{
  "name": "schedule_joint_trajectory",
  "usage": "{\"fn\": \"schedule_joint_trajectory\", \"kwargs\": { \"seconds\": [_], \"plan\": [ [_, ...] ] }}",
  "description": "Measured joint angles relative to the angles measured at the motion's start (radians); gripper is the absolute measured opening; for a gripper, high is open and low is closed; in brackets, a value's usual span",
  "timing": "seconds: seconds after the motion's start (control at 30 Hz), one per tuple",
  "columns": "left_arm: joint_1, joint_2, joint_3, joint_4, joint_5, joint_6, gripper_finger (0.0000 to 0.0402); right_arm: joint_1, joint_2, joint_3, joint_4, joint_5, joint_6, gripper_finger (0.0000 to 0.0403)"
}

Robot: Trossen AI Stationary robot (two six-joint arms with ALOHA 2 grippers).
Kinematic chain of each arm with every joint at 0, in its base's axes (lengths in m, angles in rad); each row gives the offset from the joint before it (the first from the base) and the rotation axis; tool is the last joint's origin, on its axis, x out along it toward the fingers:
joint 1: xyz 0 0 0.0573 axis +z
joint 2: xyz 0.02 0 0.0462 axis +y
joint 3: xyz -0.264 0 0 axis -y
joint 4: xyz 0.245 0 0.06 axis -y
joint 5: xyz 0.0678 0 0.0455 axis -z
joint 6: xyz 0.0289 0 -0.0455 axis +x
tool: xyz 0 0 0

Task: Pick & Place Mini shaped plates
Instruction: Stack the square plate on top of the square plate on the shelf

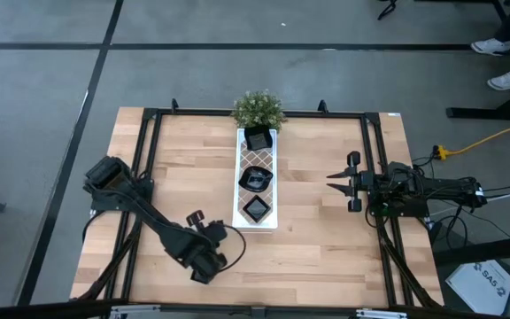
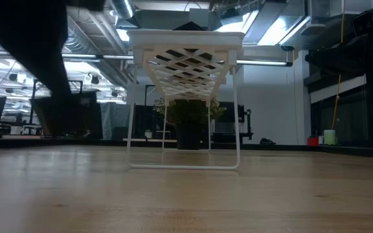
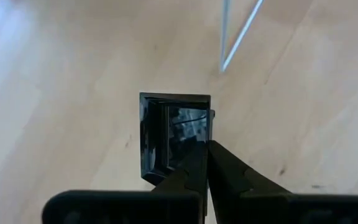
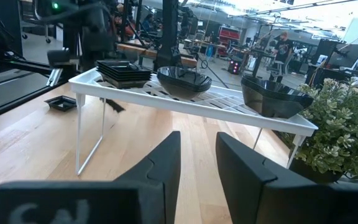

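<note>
The left gripper (image 3: 205,165) is closed on the rim of a small square black plate (image 3: 166,134) just lifted off the table (image 1: 326,230), near the tray's (image 1: 243,202) front end and off to its left. In the left wrist view the two fingers meet tight over the plate's near edge, so the pinch looks narrow and sits on one side only, not across the whole dish.

The tray is a long white lattice rack on thin wire legs, standing in the middle of the table. On it sit a stack of square plates (image 4: 124,71) at the front end, a wavy bowl-like plate (image 4: 184,79) midway, and a deeper dish (image 4: 273,96) at the far end, close to the plant (image 1: 257,108).

The right gripper (image 4: 197,163) waits to the right of the tray, its fingers partly apart and holding nothing.

The step in hand appears to be the lift toward the tray. An edge pinch on a glossy dish could slip or let it swing, so the lift would best be slow and straight up, keeping the plate level. It must clear the tray's rim before moving over, since the rack is light on its legs and a knock might shift it. Setting down squarely on the stack should keep the pile from sliding.
</note>
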Motion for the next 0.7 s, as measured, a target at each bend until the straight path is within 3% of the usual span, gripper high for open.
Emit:
{"fn": "schedule_joint_trajectory", "kwargs": {
  "seconds": [0.47,0.7],
  "plan": [
    [-0.065,-0.139,0.0,-0.001,-0.328,-0.031,0.0002,0.0,0.0,0.0,0.0,0.0,0.0,0.0102],
    [-0.043,-0.17,0.0,-0.001,-0.47,0.051,0.0002,0.0,0.0,0.0,0.0,0.0,0.0,0.0102]
  ]
}}
